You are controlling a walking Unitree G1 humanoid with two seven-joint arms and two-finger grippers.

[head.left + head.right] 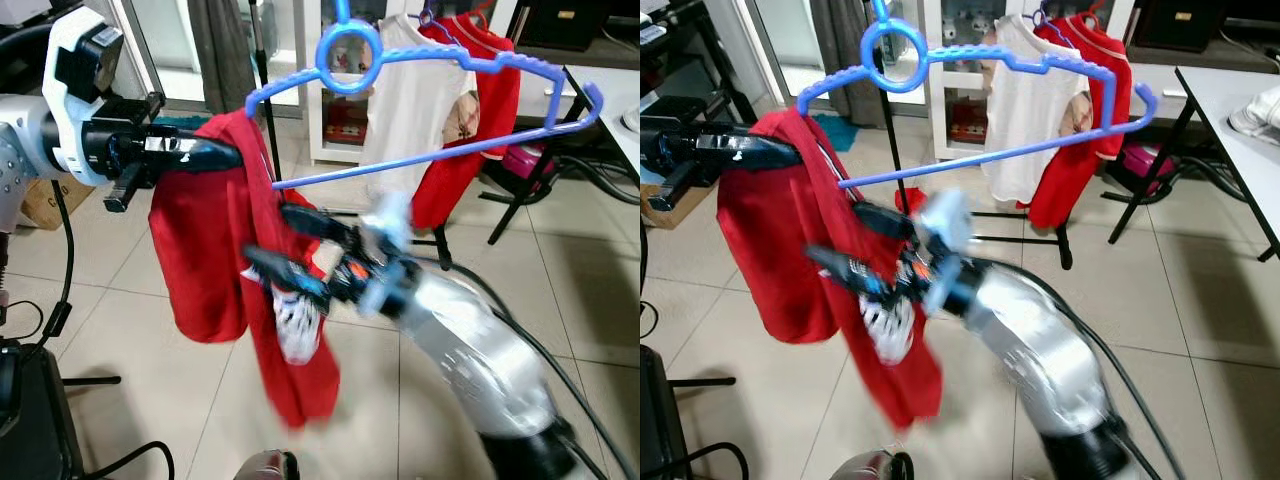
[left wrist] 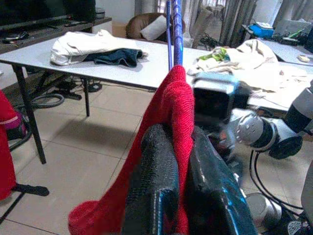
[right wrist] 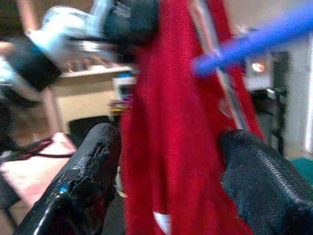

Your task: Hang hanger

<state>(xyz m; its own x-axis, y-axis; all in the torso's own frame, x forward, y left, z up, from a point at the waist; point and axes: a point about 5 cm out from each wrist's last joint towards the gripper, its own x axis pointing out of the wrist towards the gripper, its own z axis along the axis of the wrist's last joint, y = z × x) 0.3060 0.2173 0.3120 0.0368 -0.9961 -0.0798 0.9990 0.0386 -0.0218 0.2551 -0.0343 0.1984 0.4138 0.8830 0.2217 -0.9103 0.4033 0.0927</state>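
While the left gripper (image 1: 215, 155) clamps a red knit garment (image 1: 215, 250) draped on the left end of a blue plastic hanger (image 1: 440, 100), the right gripper (image 1: 285, 245) reaches in nearer, fingers spread; a snag could drag cloth off.

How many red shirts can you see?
2: one red shirt on the blue hanger, pinched by the left gripper; another red shirt on the rack behind. More may be hidden.
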